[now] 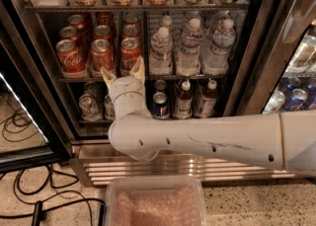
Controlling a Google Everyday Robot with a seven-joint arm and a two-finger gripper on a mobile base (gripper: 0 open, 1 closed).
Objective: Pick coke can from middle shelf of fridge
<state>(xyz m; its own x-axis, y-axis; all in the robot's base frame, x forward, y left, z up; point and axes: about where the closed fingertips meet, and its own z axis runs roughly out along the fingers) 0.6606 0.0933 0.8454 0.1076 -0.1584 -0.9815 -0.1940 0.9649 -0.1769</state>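
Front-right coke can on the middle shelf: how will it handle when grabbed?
The coke can looks rigid and smooth, so probably stiff but a bit slippery. Upright and narrow on the wire middle shelf, it may tip against the neighbouring can if nudged. The gripper, open just below it, should close squarely.
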